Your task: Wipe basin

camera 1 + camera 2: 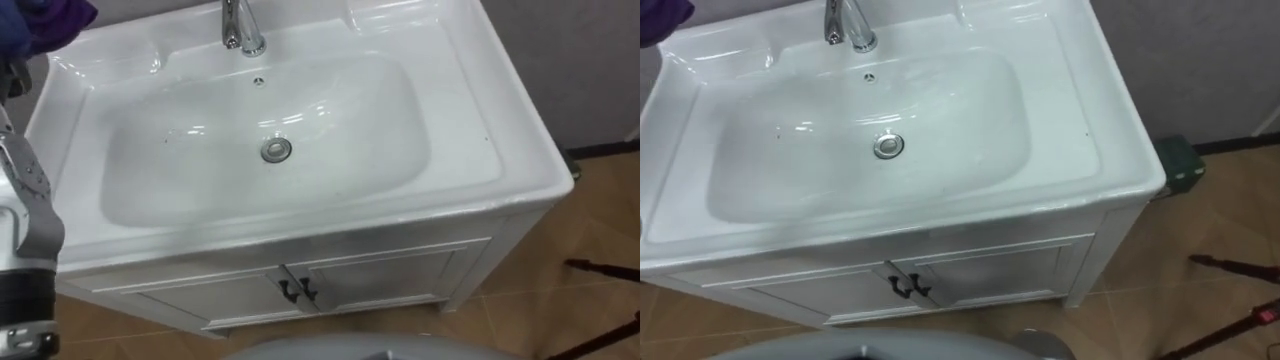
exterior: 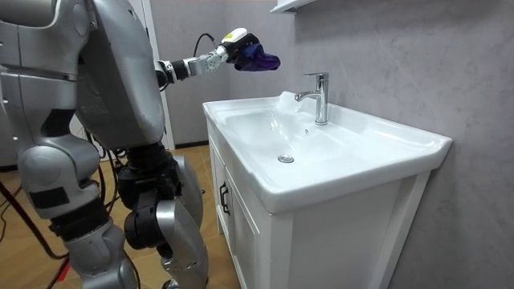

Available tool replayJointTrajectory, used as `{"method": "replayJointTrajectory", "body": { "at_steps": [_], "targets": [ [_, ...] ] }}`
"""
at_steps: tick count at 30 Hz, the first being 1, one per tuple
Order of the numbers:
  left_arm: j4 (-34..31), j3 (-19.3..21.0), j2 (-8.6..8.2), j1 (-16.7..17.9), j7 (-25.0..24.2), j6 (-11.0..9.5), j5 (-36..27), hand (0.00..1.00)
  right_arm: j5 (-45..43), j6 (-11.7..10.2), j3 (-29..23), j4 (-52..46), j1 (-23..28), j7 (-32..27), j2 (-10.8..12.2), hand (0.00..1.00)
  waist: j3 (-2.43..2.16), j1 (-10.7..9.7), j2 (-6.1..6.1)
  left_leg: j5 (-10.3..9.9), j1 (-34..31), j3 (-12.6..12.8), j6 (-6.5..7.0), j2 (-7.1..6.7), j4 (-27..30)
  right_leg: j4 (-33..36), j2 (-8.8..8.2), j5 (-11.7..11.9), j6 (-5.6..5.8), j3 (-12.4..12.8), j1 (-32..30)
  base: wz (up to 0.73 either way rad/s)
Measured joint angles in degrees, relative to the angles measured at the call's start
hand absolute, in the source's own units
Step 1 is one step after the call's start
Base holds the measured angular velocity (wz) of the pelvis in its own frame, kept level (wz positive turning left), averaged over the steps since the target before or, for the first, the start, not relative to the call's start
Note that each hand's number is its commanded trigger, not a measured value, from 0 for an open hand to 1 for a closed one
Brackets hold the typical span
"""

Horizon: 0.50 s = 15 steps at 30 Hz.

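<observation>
Purple cloth is clamped in the curled fingers of the left hand. It is held in the air, at ten o'clock from the drain of the white basin, not touching it.

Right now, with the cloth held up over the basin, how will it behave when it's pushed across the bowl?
The cloth sags in folds from the left hand, so it is probably soft and floppy, likely to bunch rather than slide flat. The basin looks glossy, so the cloth may skid easily and need firm pressure.
</observation>
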Motion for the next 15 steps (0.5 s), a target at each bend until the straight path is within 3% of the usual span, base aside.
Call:
{"method": "replayJointTrajectory", "body": {
  "at_steps": [8, 14, 15],
  "targets": [
    [0.0, 2.34, -2.99, 6.19, 0.02, 1.05, -0.1, 1.0, 0.38, 0.47, 0.04, -0.04, 0.1, 0.11, 0.0, 0.0, -0.07, 0.99, -0.43, 0.0, -0.12, -1.16, 0.03, -0.33, 0.32, 0.13, -0.11, -0.32, 0.17, -0.08, 0.13, 0.01],
    [0.01, 2.9, -3.03, 7.78, -0.01, 1.74, -2.19, 1.0, 0.34, 0.5, 0.04, -0.22, -0.01, 0.16, 0.0, 0.0, -0.27, 1.18, -0.99, -0.05, -0.06, -1.29, 0.08, -0.34, 0.43, 0.04, -0.2, -0.3, 0.16, -0.53, 0.53, 0.03],
    [0.01, 2.9, -3.03, 7.88, -0.04, 1.84, -2.2, 1.0, 0.34, 0.5, 0.04, -0.25, -0.02, 0.2, 0.0, 0.0, -0.13, 1.15, -1.02, -0.05, -0.06, -1.29, 0.08, -0.33, 0.43, 0.03, -0.21, -0.3, 0.16, -0.58, 0.55, 0.06]
  ]
}}
